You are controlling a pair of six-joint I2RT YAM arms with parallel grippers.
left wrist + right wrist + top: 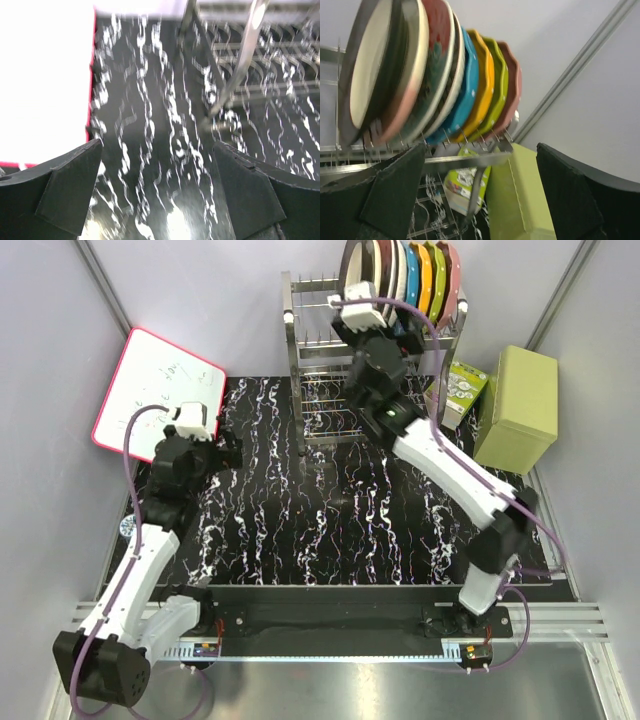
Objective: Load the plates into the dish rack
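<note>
Plates (pixel 415 75) stand in the dish rack (pixel 451 161); right gripper (pixel 480 150) gapes wide, seemingly empty.

The top camera looked down from above and behind, taking in the whole worktop (pixel 300 520). The left wrist camera skimmed low over it toward the dish rack (pixel 245 60). The right wrist camera looked up closely at the plates (pixel 440 60), which the top view shared.
</note>
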